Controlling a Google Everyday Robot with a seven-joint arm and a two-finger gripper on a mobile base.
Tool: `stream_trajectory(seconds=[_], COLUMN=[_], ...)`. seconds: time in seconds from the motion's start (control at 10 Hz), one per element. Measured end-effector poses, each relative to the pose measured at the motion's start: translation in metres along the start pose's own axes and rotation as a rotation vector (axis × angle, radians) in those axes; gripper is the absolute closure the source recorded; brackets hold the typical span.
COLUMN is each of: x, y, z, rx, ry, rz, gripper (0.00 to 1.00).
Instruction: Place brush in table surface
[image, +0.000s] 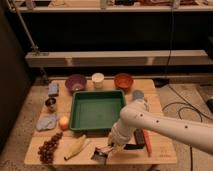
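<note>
Camera view, single entry.
- Gripper: lower centre of frame, low over the table surface, just in front of the green tray. It grasps the brush.
- Brush: head at the gripper's tip (contact with the planks unclear), right of the banana.

A green tray sits in the middle. Behind it, in a row, are a purple bowl, a white cup and a brown bowl. On its left in view are a blue sponge, a metal cup, a grey-blue rag and a round fruit — nearer the front, dark grapes and a banana. My pincer hangs low between the banana and an orange-red stick.
</note>
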Motion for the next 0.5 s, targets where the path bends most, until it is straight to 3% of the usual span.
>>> stream_trajectory(seconds=[0.5], x=[0.017], y=[-0.028], z=[-0.062], rx=[0.062], ry=[0.034], rz=[0.047], gripper=[0.66])
